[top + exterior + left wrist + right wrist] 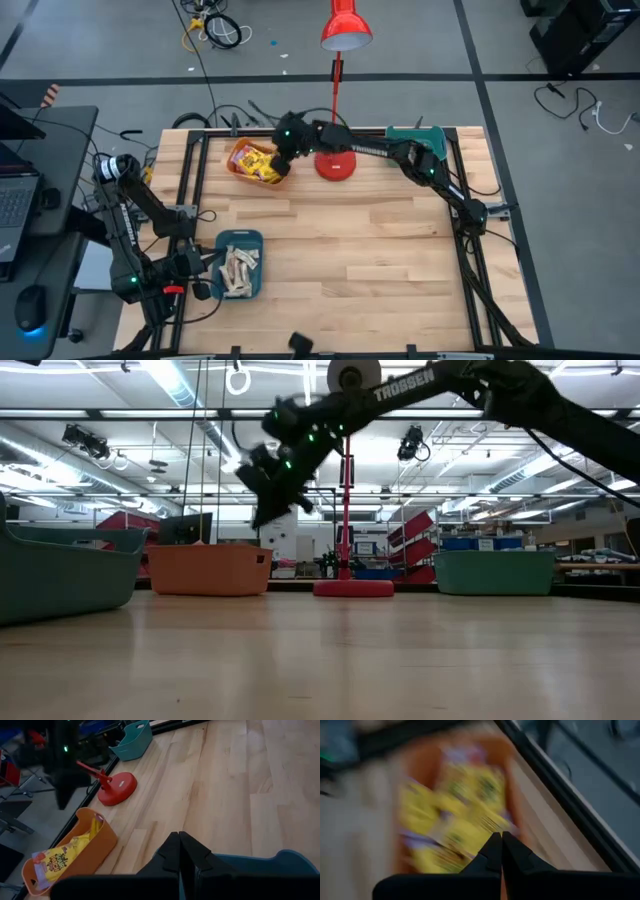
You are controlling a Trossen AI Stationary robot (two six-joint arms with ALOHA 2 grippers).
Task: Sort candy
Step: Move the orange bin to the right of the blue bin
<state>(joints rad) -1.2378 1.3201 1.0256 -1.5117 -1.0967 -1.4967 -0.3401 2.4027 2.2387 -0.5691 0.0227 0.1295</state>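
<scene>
The right claw (282,166) is clenched with nothing between its fingers, its two dark tips pressed together in the right wrist view (501,851). It hangs above the near edge of the orange bin (243,172), raised clear of it in the low view (262,485). The right arm stretches long across the far side of the tabletop (380,250), passing above the red lamp base (337,163), with its wrist angled down toward the bin.

Inside the orange bin lie yellow candy packets (258,161) with dark print, heaped loosely and overlapping; the left wrist view shows one lying flat against the bin's inner wall (62,860).

The left claw (208,262) is also clenched and empty, its tips meeting in its own wrist view (179,854). It waits well above the rim of the teal bin (253,238) near the tabletop's left front, its arm folded back on itself. That bin holds pale beige candy bars (238,268), piled at mixed angles.

A second teal bin (432,135) stands at the far right corner.
</scene>
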